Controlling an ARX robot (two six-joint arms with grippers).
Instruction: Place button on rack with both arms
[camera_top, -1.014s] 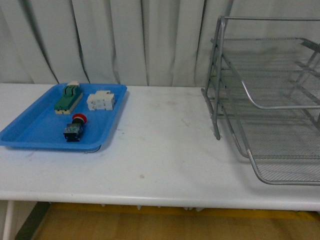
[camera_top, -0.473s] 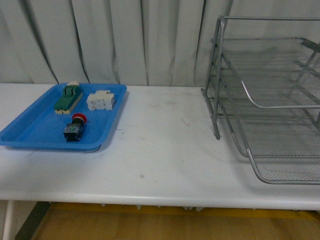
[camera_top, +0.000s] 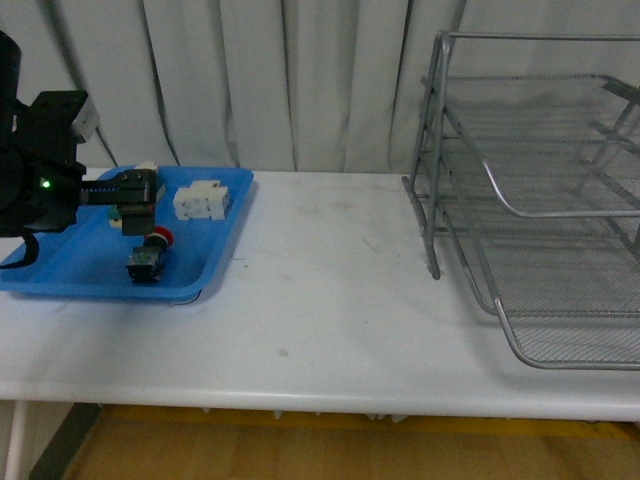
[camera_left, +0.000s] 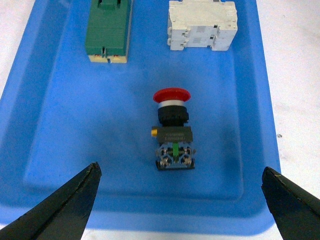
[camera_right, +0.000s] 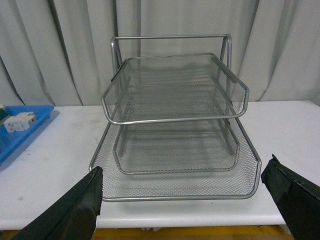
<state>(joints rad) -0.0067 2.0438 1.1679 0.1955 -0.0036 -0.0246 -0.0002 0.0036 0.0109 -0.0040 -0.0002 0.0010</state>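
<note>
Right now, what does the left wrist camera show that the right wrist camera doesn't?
Only the left wrist view shows the button and the open left gripper. Only the right wrist view shows the rack, the curtain and the open right gripper. Both show the blue tray, the white component and the table.

blue plastic tray (camera_top: 60, 262) lies on the white table (camera_top: 320, 300), at its left end. inside, at the far side: green and beige switch (camera_left: 109, 30) and white blocky component (camera_top: 201, 201), side by side, not touching. pale curtain (camera_top: 250, 80) hangs behind.
</note>
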